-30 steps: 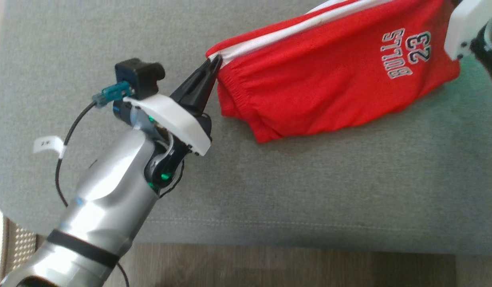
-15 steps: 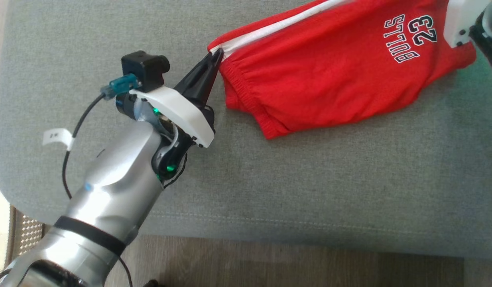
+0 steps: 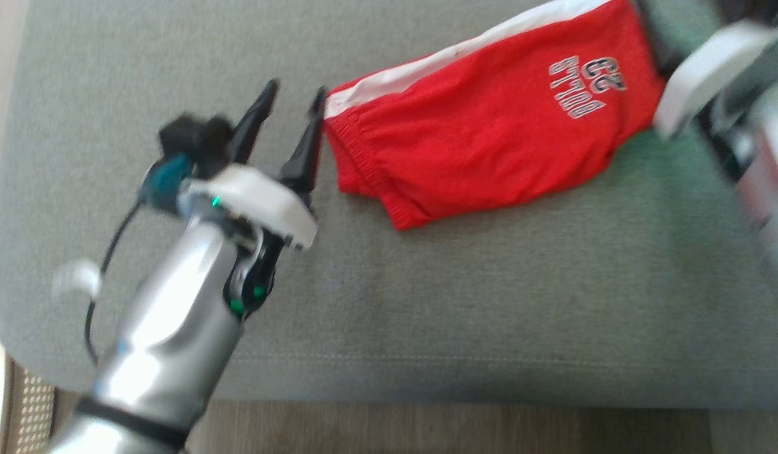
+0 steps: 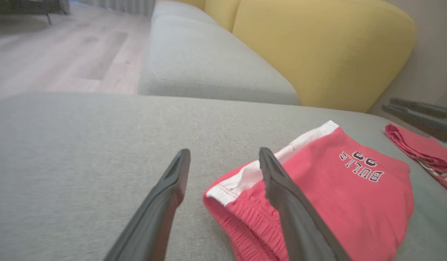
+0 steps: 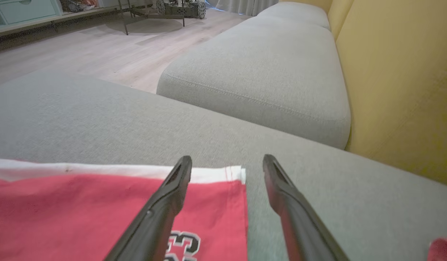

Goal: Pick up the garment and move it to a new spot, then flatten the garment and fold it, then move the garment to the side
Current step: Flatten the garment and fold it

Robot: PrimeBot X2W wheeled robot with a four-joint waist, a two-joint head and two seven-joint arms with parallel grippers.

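The red mesh sports shorts [image 3: 483, 132], with a white side stripe and a "BULLS 23" print, lie flattened on the grey fabric sofa seat [image 3: 490, 284], stretched between the two grippers. The left gripper [image 3: 296, 91] has its two dark fingers spread wide with nothing between them. The gathered waistband end of the shorts sits just to the right of its right finger, so close that I cannot tell whether they touch. In the left wrist view that finger crosses in front of the white stripe.

The right gripper [image 5: 227, 161] is also spread and holds nothing. The hem corner of the shorts, where the white stripe ends, lies below the gap between its fingers, and its left finger hangs over the red fabric beside the number.

Beyond the right gripper lies a second crumpled red cloth [image 4: 422, 150]. A yellow padded backrest [image 4: 317, 47] rises behind the seat.
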